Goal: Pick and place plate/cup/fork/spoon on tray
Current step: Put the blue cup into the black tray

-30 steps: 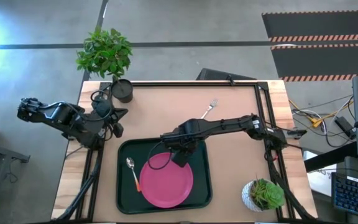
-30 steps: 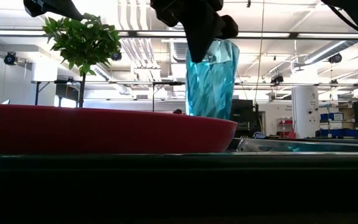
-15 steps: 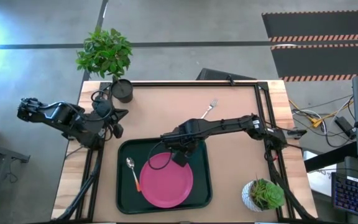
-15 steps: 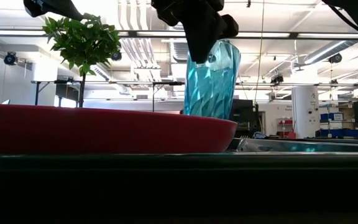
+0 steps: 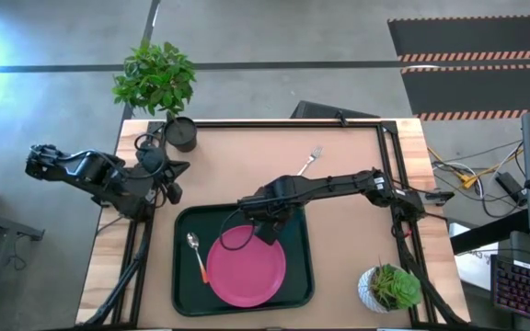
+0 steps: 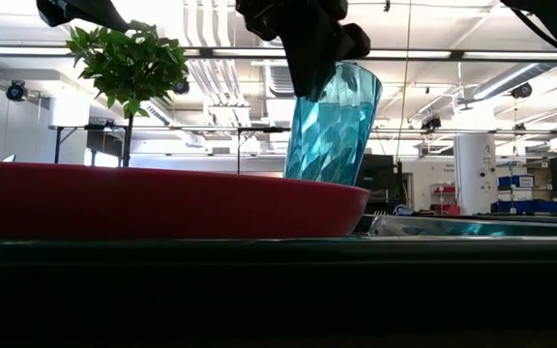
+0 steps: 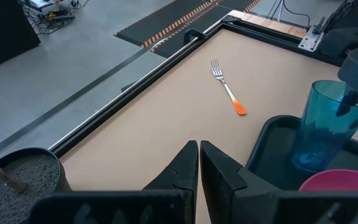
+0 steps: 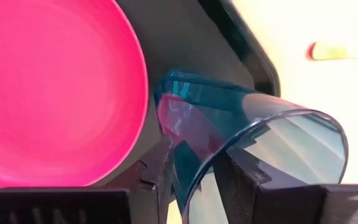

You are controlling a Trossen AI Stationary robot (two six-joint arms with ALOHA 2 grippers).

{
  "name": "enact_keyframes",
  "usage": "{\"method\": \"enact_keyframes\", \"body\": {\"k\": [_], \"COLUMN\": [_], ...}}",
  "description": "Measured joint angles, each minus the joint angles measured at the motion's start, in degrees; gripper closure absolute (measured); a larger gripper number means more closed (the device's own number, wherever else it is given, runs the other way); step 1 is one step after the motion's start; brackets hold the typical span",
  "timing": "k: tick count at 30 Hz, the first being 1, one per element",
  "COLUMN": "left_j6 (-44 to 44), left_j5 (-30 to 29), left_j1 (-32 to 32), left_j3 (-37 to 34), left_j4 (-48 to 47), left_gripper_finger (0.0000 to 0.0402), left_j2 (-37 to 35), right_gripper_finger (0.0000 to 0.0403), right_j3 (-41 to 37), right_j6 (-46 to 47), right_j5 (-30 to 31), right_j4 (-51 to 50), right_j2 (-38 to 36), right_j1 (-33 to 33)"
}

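Right gripper (image 5: 267, 223) has its fingers partly open around the rim of the teal-blue cup (image 6: 331, 126), which leans tilted over the far part of the dark tray (image 5: 186, 219), just beside the pink plate (image 5: 247, 267). An orange-handled spoon (image 5: 195, 254) lies on the tray beside the plate, while the fork (image 5: 309, 161) rests on the bare table (image 5: 348, 184) beyond the tray. Left gripper (image 7: 199, 163), fingers nearly touching and holding nothing, waits at the table's left edge near a dark pot (image 5: 181, 134).
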Motion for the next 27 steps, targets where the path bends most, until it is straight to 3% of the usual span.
{"method": "enact_keyframes", "body": {"k": [5, 14, 20, 27], "left_j6": [0.0, 0.0, 1.0, 1.0], "left_j5": [0.0, 0.0, 0.0, 0.0], "left_j1": [0.0, 0.0, 0.0, 0.0], "left_j3": [0.0, 0.0, 0.0, 0.0], "left_j4": [0.0, 0.0, 0.2, 0.3], "left_gripper_finger": [0.0402, 0.0402, 0.0402, 0.0402], "left_j2": [-0.2, -0.4, -0.5, -0.4], "right_gripper_finger": [0.0323, 0.0391, 0.0389, 0.0349], "right_j3": [-1.2, -5.7, -5.8, -3.9], "right_j6": [0.7, 1.1, 1.1, 1.0], "right_j5": [2.1, -1.4, -2.3, -2.3], "right_j4": [-0.3, -0.3, 0.1, 0.7], "right_j2": [0.0, 0.0, 0.0, 0.0], "right_j1": [-0.2, -0.3, -0.3, -0.3]}}
